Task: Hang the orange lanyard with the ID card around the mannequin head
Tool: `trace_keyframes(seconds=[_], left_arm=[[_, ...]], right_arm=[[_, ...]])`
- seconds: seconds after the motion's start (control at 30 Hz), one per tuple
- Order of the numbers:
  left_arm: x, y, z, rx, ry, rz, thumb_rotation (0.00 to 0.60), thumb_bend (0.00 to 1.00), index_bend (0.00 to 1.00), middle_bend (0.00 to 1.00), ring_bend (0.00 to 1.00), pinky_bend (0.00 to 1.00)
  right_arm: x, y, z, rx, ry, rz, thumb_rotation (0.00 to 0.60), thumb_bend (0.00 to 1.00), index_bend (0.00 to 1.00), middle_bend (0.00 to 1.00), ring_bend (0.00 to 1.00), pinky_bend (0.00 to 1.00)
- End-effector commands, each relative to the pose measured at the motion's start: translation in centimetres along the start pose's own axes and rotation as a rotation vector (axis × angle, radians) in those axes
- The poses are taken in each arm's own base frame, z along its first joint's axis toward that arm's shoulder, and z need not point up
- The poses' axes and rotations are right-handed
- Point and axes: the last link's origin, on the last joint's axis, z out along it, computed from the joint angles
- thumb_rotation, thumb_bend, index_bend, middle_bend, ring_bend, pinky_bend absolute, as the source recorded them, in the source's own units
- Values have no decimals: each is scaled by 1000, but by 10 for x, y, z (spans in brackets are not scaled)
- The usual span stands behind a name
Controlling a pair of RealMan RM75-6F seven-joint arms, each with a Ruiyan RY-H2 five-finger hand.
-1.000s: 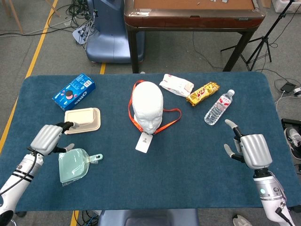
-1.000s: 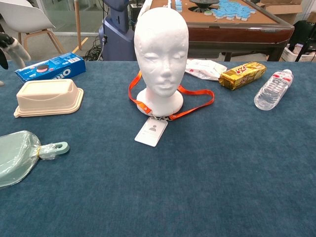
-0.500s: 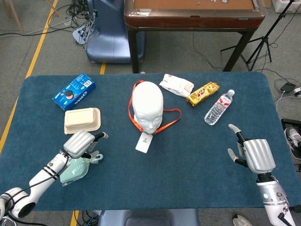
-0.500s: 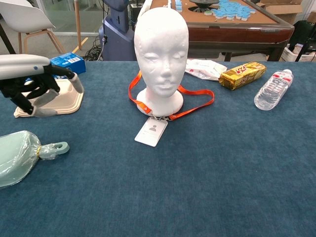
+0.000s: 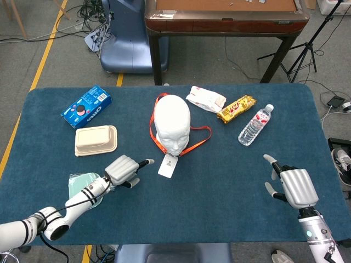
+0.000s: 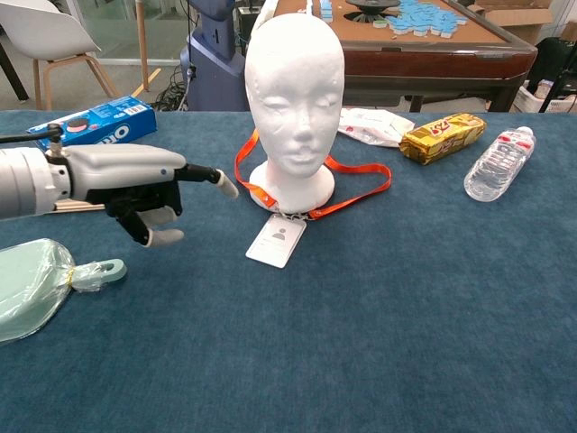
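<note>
- White foam mannequin head (image 5: 172,125) (image 6: 295,97) upright mid-table on the dark blue cloth-covered table (image 5: 219,203) (image 6: 406,343), face turned toward the robot.
- Orange fabric lanyard (image 5: 193,139) (image 6: 361,194) lying flat on the cloth, looped around the base of the head rather than at the neck; long axis of the loop running from behind the head on the left, diagonally forward and out to the right.
- White rectangular ID card (image 5: 168,165) (image 6: 277,240) flat on the cloth just in front of the head's base, clipped to the strap's front end, long axis pointing toward the robot with a slight lean to the left.
- Left hand (image 5: 125,170) (image 6: 135,185) held low over the table, left of the card and near it but apart; one finger stretched toward the strap beside the base, the rest curled under, nothing in the grasp. Contact with the strap not evident in either view.
- Right hand (image 5: 290,183) well apart at the right front of the table, fingers spread, holding nothing; seen in the head view only.
- Elsewhere on the cloth: blue cookie box (image 5: 86,106) (image 6: 90,122), beige lidded food container (image 5: 96,140), pale green dustpan in clear plastic wrap (image 5: 82,183) (image 6: 32,289), white snack bag (image 5: 205,98) (image 6: 377,125), yellow snack packet (image 5: 236,108) (image 6: 442,136), clear plastic water bottle (image 5: 255,125) (image 6: 499,162).
</note>
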Motion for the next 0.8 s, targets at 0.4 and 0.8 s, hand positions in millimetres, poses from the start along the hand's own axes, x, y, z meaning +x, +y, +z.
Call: trace_keyframes(seconds=[0.4,0.8], left_arm=[[-8,23,56,-2,-80,62,600,475,39,915,887,924],[-12,36,87,20,-134,91,600,670,12,936,907,939]], right_arm=[[-7,-4,-5,21,-33,0,600,346,178,382,316,390],[-8,-2,-4,9,-27,21,600,347,178,381,316,390]])
